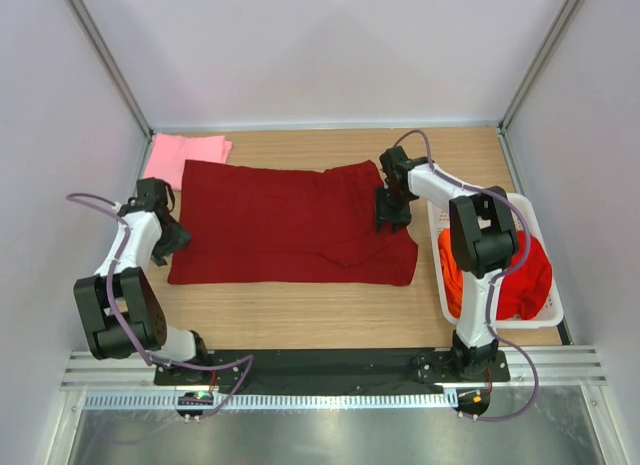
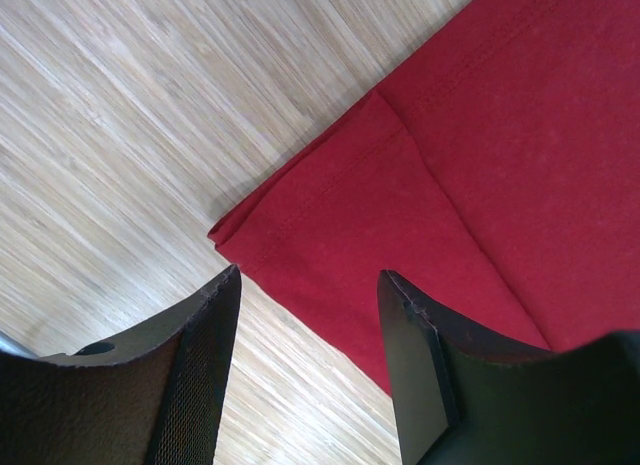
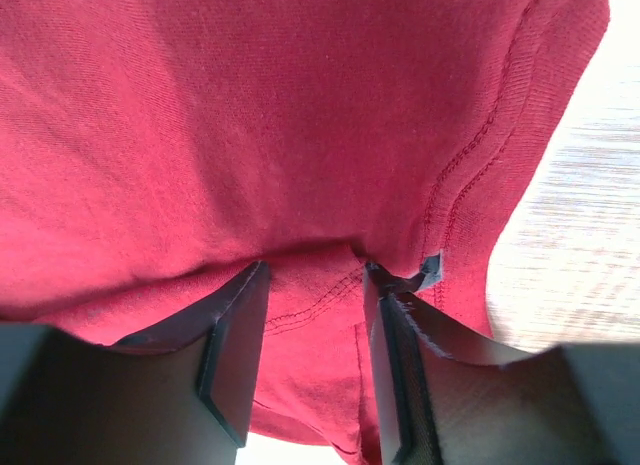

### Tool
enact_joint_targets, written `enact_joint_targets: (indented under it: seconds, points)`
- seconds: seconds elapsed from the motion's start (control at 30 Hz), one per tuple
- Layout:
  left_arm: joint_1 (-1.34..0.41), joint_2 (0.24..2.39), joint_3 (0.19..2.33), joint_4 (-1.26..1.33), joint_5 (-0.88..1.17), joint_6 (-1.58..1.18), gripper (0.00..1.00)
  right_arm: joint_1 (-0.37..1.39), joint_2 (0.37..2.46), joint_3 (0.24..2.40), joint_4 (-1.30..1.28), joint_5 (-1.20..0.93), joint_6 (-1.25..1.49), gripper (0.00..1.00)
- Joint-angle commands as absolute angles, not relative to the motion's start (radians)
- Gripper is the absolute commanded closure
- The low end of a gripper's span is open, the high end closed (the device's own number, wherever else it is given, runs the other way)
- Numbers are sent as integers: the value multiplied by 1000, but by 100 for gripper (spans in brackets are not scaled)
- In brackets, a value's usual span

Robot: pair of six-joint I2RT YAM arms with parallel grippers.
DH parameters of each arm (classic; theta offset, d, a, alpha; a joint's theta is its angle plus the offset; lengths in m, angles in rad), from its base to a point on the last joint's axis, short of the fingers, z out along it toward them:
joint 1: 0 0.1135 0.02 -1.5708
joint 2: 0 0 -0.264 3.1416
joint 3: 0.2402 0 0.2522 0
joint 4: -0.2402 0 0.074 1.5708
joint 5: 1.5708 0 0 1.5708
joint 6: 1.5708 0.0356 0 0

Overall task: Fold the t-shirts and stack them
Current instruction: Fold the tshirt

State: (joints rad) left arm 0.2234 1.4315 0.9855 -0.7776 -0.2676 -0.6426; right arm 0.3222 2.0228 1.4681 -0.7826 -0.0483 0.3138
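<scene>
Light wood table [image 1: 300, 310] — plain white walls [image 1: 320, 45], metal corner posts [image 1: 105, 60].

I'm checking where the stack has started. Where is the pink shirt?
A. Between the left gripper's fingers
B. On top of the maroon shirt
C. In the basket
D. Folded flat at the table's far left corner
D: the pink shirt lies flat at the far left corner, just beyond the spread maroon shirt. The basket holds only red and orange cloth.
</scene>
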Motion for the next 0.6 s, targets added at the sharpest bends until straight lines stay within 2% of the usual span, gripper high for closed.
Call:
enact_joint_targets:
  seconds: [0.0, 0.13, 0.23, 0.4, 0.57]
  points:
    - [227, 1437, 1022, -770, -259, -635, 42, 319, 2019, 1506, -779, -49, 291, 53]
    - [227, 1443, 1026, -769, -259, -637, 42, 318, 2019, 1512, -782, -48, 296, 66]
    - [227, 1447, 1032, -769, -265, -638, 41, 319, 2010, 1526, -802, -32, 308, 81]
    - [229, 1465, 1046, -765, -287, -635, 32, 321, 1968, 1532, -836, -25, 328, 99]
    - [227, 1544, 1084, -770, -293, -634, 34, 319, 1933, 1540, -876, -38, 337, 99]
